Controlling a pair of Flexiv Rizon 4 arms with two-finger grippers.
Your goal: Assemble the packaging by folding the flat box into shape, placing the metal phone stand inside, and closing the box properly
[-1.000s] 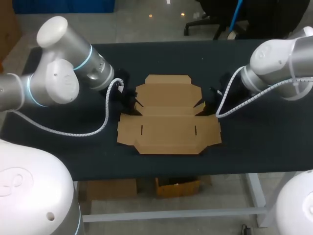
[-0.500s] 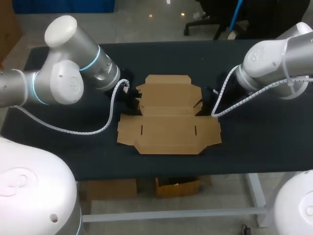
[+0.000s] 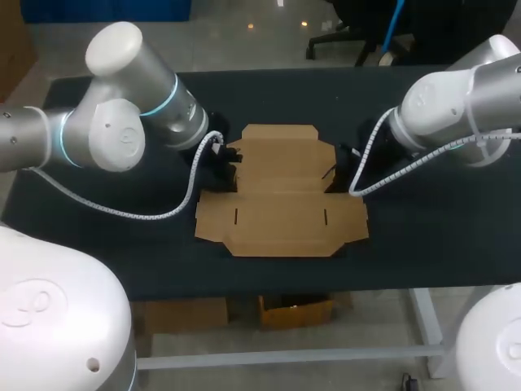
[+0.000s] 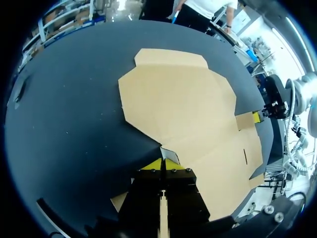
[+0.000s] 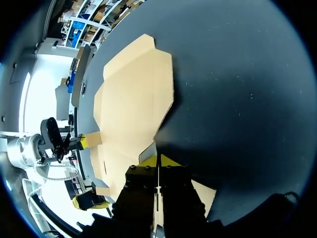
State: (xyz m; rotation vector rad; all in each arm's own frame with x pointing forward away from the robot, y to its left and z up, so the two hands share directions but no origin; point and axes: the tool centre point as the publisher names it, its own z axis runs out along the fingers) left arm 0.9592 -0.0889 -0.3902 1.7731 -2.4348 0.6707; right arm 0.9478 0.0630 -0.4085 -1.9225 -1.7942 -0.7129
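The fingers (image 4: 154, 164) of the left gripper (image 4: 163, 162) are pressed together, yellow tips meeting, with a thin sliver of cardboard showing in the seam between them; they pinch a small side tab of the flat box (image 3: 281, 195) at its 9 o'clock notch. The right gripper (image 5: 158, 159) mirrors this at the box's 3 o'clock notch, its fingers (image 5: 168, 160) closed on a similar thin tab that lifts slightly off the table.

The box is matte brown cardboard, lying unfolded at the middle of the table (image 3: 423, 236). A narrow tongue with clipped corners sits at its 12 o'clock end; below it is a wider panel with slanted shoulders; the broadest panel, at 6 o'clock, has two short cut slits and chamfered lower corners. Faint fold creases cross it from 9 to 3 o'clock. The table top is dark, dull and cloth-like.

The left arm (image 3: 122, 122) comes in from 9 o'clock and the right arm (image 3: 456, 106) from 3 o'clock; both are smooth grey-white shells, each trailing a white coiled cable (image 3: 122, 213) down toward its gripper.

The box's 6 o'clock edge lies near the table's front edge, with only a narrow dark strip between them; a broader band of table shows past the tongue at 12 o'clock; wide stretches run out at 9 and 3 o'clock, under the arms.
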